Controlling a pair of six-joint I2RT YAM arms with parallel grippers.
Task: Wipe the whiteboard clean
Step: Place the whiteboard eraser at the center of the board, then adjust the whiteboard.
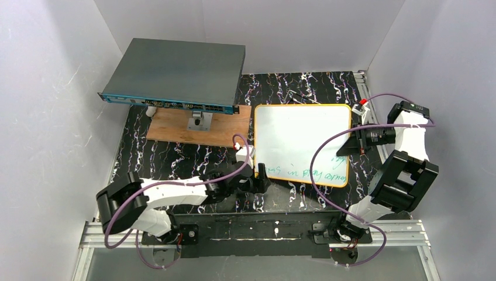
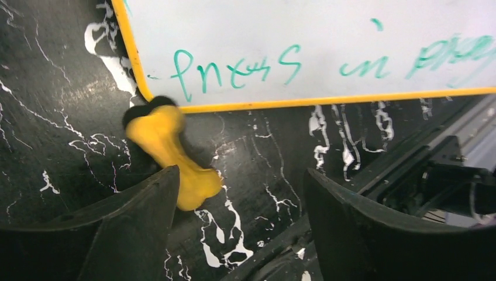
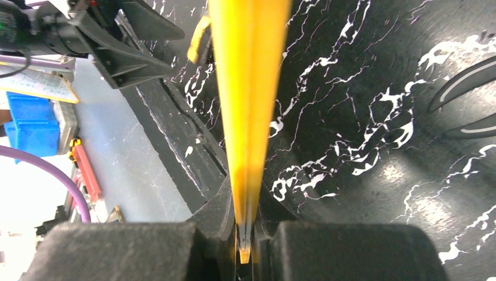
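The whiteboard (image 1: 301,140), white with a yellow-orange frame, is held up off the black marbled mat by my right gripper. Green handwriting (image 1: 310,172) runs along its near edge and shows in the left wrist view (image 2: 234,70). My left gripper (image 1: 252,170) is open and empty at the board's near-left corner (image 2: 241,181). A yellow bone-shaped eraser (image 2: 172,155) is falling toward the mat just off that corner, let go by my left gripper (image 2: 140,216). My right gripper (image 1: 352,143) is shut on the board's right edge; the yellow frame (image 3: 248,88) runs edge-on between its jaws (image 3: 245,234).
A dark-grey flat box (image 1: 175,76) stands at the back left over a brown wooden board (image 1: 187,126). A dark two-handled tool lies behind the whiteboard. The red plug near its far right corner is part of my right arm. White walls enclose the mat.
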